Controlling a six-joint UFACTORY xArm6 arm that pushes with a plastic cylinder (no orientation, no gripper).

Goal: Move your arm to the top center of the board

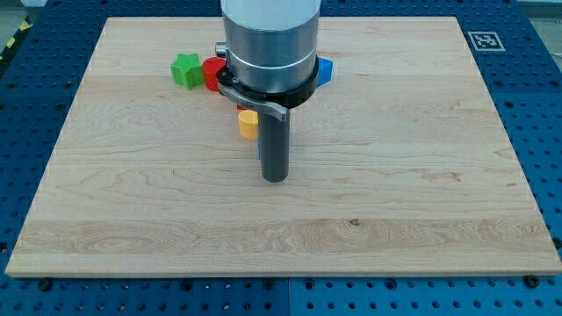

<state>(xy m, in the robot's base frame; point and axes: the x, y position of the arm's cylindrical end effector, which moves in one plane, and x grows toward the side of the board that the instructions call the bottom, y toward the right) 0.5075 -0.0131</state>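
Here, six blocks show on the wooden board (421, 219), which lies on the blue perforated counter (544, 105), two of them red and two blue. A green star-shaped block (185, 69) sits far and to the left. Just beside it on the right is a red block (212, 74), partly hidden behind the arm, so its shape cannot be made out. A blue block (324, 70) peeks out on the right of the arm, only a sliver of it visible. A yellow block (248, 124), rounded as far as it shows, lies nearer, just left of the rod and partly covered by the arm's black bracket.

The arm's silver cylinder (268, 39) comes down from the far edge at the middle of the board, with a black collar at its base. From there the dark rod hangs straight down, upright. My tip (275, 180) rests near the middle of the board, nearer than all six blocks, close to the yellow block but apart from it, and well apart from the green one. There is no gripper, so no opening to report. The far-centre stretch of the board sits under the arm's body, between the red and blue blocks.

A black-and-white marker tag (486, 40) lies on the counter just off the board's far right corner.
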